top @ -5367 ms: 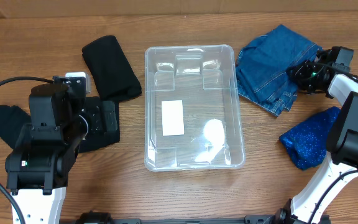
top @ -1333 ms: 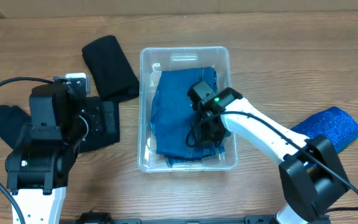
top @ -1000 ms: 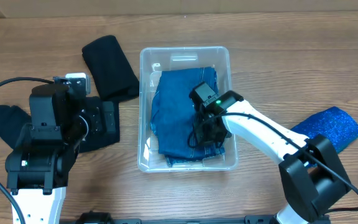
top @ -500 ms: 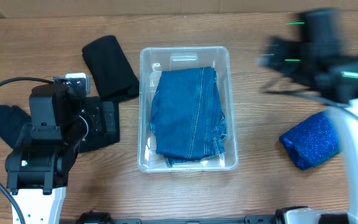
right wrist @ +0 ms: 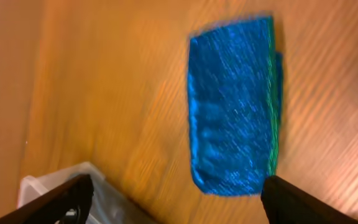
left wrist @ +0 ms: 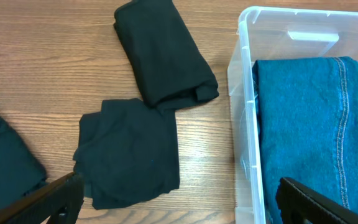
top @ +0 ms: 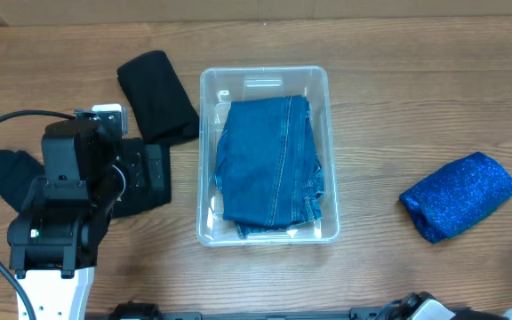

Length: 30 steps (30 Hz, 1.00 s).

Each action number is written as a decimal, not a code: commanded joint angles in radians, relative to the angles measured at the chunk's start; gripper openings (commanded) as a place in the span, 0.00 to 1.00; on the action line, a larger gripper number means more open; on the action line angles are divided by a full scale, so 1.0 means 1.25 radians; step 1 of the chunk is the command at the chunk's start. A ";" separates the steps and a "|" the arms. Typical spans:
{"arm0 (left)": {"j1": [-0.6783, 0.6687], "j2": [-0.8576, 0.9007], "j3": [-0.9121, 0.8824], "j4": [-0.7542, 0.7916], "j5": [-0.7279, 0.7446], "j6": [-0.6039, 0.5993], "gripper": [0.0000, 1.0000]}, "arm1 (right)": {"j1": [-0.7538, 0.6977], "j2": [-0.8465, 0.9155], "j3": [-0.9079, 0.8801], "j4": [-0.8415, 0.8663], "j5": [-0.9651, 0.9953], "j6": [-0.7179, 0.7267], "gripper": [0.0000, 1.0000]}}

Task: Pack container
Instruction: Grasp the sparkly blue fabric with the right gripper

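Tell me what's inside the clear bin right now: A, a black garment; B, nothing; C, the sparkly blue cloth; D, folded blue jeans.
D: the jeans lie folded in the bin, while the sparkly cloth and black garments lie outside it.

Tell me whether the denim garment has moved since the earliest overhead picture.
Yes. The denim garment moved left, from the table right of the container into it, nearer the rolled black garment.

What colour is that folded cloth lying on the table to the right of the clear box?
The cloth is a bright, glittery blue; the overhead view shows it best.
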 commanded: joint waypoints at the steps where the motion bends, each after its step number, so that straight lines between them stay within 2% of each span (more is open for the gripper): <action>1: -0.005 0.003 0.018 0.003 -0.011 0.022 1.00 | -0.056 0.005 -0.198 0.082 -0.064 -0.044 0.91; 6: -0.005 0.003 0.018 0.002 -0.010 0.022 1.00 | -0.109 0.005 -0.383 0.233 -0.064 -0.043 0.95; 14: -0.005 0.003 0.018 0.002 -0.010 0.022 1.00 | -0.131 0.016 -0.577 0.470 -0.064 -0.006 1.00; 22: -0.005 0.003 0.018 0.002 -0.010 0.022 1.00 | -0.131 0.088 -0.689 0.643 -0.080 0.029 1.00; 30: -0.005 0.003 0.018 0.002 -0.010 0.022 1.00 | -0.131 0.240 -0.700 0.731 -0.127 0.029 1.00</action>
